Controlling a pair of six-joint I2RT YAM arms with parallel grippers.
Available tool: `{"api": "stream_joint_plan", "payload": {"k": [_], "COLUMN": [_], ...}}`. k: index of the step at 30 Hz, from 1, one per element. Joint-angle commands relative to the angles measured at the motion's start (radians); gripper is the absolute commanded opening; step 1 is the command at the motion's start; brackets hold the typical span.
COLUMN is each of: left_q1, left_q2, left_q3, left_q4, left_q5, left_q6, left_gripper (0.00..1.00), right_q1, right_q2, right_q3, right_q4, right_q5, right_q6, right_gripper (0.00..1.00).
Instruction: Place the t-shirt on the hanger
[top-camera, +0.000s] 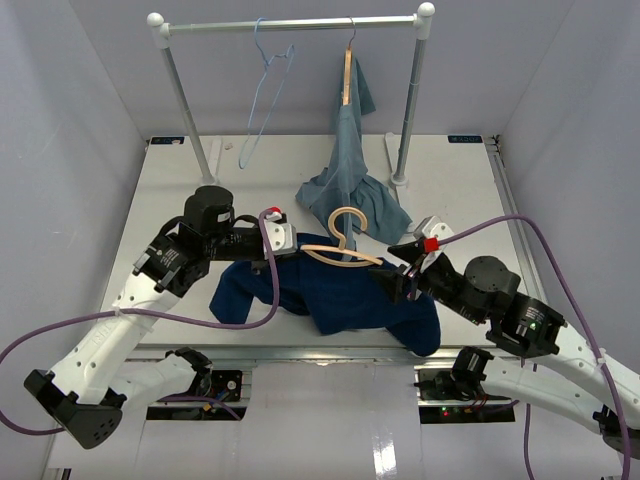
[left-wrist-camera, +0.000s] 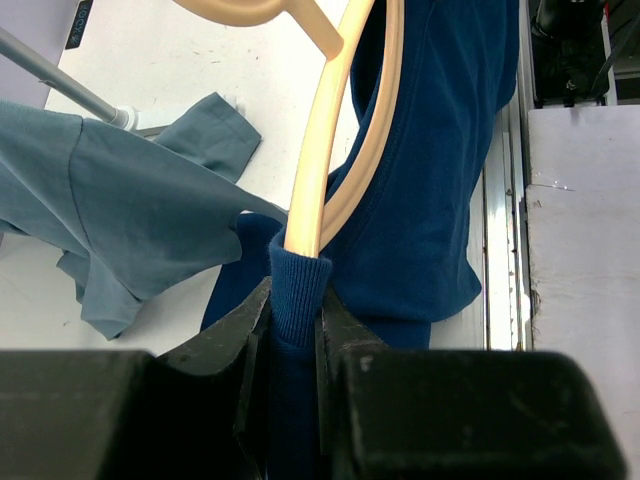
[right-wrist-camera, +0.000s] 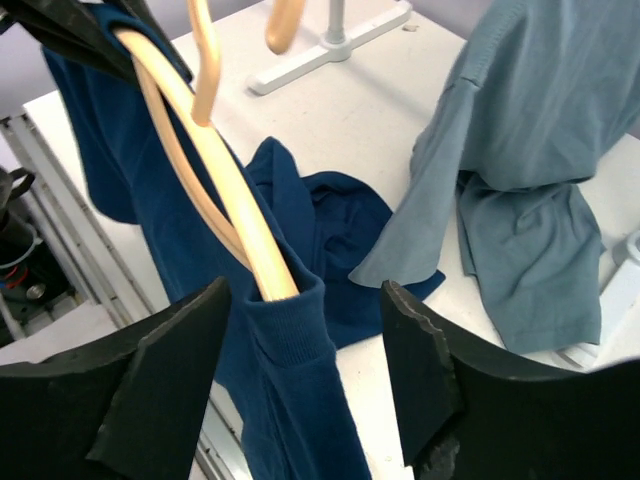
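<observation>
From above, the light tan curved wooden hanger (top-camera: 341, 247) lies at the frame's centre across the dark navy-blue cloth t-shirt (top-camera: 335, 300), which is bunched on the white counter (top-camera: 450, 190) towards the lower middle. The left hand (top-camera: 290, 243) is at the hanger's left end and the right hand (top-camera: 405, 268) at its right end. A grey-blue slate shirt (top-camera: 350, 170) hangs from the metal rail (top-camera: 290, 24) behind them. In the left wrist view, the left hand (left-wrist-camera: 295, 320) is clamped at bottom centre on navy cloth sleeved over the hanger (left-wrist-camera: 315, 170) tip. In the right wrist view, the right hand (right-wrist-camera: 305, 300) has its fingers (right-wrist-camera: 160, 370) apart at the lower centre, either side of the other cloth-covered tip. The threading step looks far from done, with most of the hanger still outside the t-shirt (right-wrist-camera: 290, 400). The next move probably calls for the right hand to close on that tip, or draw the cloth further down, without pulling the hanger out.
</observation>
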Motion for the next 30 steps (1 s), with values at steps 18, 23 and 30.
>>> {"api": "stream_joint_plan", "payload": {"k": [18, 23, 30], "left_q1": [0.003, 0.003, 0.003], "left_q2": [-0.078, -0.097, -0.094], "left_q3": [-0.062, -0.093, -0.109], "left_q4": [0.063, 0.074, 0.088], "left_q5": [0.133, 0.159, 0.201], "left_q6": [0.014, 0.031, 0.050], "left_gripper": [0.00, 0.00, 0.00], "right_q1": [-0.001, -0.001, -0.002], "right_q2": [0.331, 0.415, 0.424], "right_q3": [0.381, 0.426, 0.385], "right_q4": [-0.008, 0.002, 0.077], "right_q5": [-0.242, -0.296, -0.384], "right_q6": [-0.154, -0.169, -0.187], "right_gripper": [0.88, 0.88, 0.59]}}
